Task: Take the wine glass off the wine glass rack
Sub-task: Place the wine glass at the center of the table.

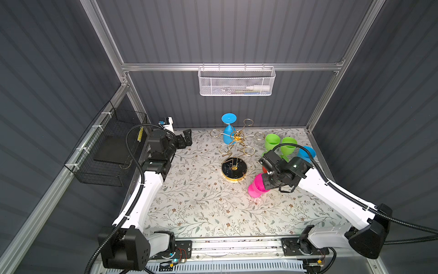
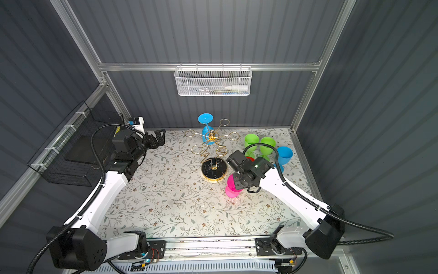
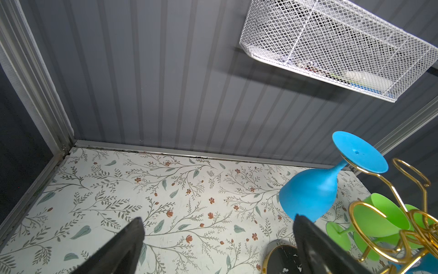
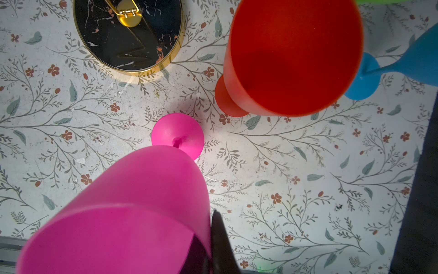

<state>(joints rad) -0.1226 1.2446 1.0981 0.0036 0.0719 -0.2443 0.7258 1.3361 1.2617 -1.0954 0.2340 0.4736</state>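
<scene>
The gold wire wine glass rack (image 1: 237, 136) (image 2: 211, 136) stands at the back middle on its black round base (image 1: 234, 168) (image 3: 283, 258) (image 4: 129, 35). A blue wine glass (image 1: 228, 132) (image 2: 205, 118) (image 3: 310, 194) hangs upside down from one arm. My right gripper (image 1: 266, 182) (image 2: 237, 181) (image 4: 208, 225) is shut on the rim of a pink wine glass (image 1: 256, 187) (image 2: 232, 188) (image 4: 132, 213), one finger inside the bowl. The glass is tilted, right of the base. My left gripper (image 1: 186, 138) (image 2: 158, 138) (image 3: 218, 219) is open and empty, left of the rack.
Two green glasses (image 1: 272, 141) (image 1: 288, 146), a blue glass (image 1: 307, 153) (image 4: 403, 64) and a red glass (image 4: 294, 57) stand at the back right, close to my right wrist. A white mesh basket (image 1: 235, 81) hangs on the back wall. A black wire basket (image 1: 106, 151) hangs on the left.
</scene>
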